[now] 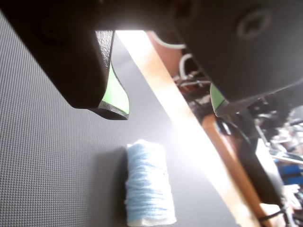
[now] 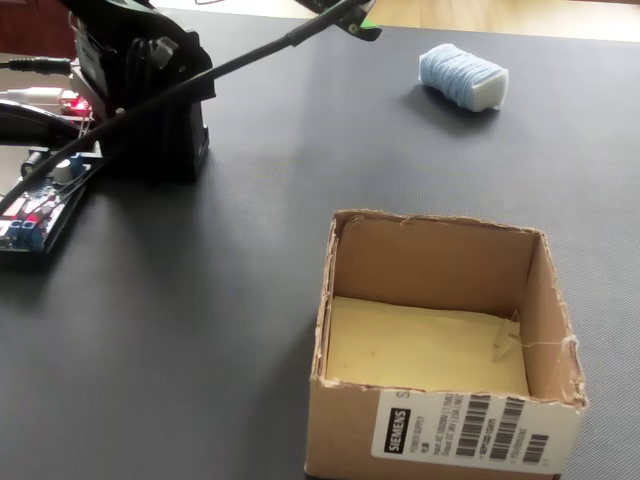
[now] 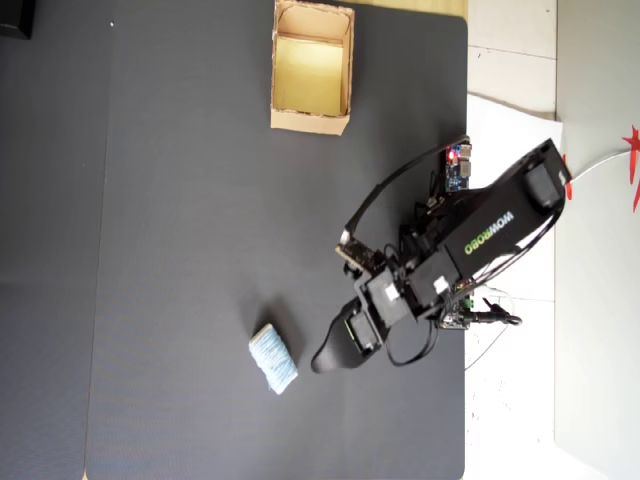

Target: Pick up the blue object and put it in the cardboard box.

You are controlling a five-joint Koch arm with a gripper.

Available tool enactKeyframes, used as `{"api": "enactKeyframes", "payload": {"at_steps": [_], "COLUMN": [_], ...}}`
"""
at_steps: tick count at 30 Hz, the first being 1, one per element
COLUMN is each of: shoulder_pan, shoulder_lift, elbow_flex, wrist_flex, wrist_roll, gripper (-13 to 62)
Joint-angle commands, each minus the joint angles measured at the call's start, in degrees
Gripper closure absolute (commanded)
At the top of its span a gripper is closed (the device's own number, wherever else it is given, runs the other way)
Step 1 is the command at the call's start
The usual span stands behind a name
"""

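Note:
The blue object (image 1: 147, 184) is a small pale-blue block lying on the dark mat, below and between the jaws in the wrist view. My gripper (image 1: 166, 111) is open, green pads wide apart, nothing between them. In the overhead view the gripper (image 3: 325, 360) hovers just right of the blue object (image 3: 273, 358), not touching it. The cardboard box (image 3: 310, 122) stands open at the top of the mat, far from the gripper. In the fixed view the box (image 2: 345, 425) is in front, the blue object (image 2: 462, 76) lies far behind, and the gripper (image 2: 355, 22) shows at the top edge.
The arm's base (image 2: 140, 100) stands at the left in the fixed view, beside an electronics board (image 2: 30, 215) with lit LEDs. A wooden strip (image 1: 175, 109) borders the mat near the block. Cables and clutter (image 1: 265, 142) lie beyond it.

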Motion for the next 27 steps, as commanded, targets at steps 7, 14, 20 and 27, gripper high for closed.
{"api": "enactKeyframes", "payload": {"at_steps": [7, 14, 20, 27], "shoulder_pan": [1.2, 2.4, 4.9, 4.6], "shoulder_lift": [-21.9, -32.6, -41.0, -46.4], "elbow_flex": [-21.5, -30.6, -33.6, -36.5], "wrist_flex": [9.3, 10.7, 10.5, 12.0], "wrist_roll": [6.5, 6.5, 6.3, 6.3], "gripper": [16.5, 16.6, 16.5, 19.9]}}
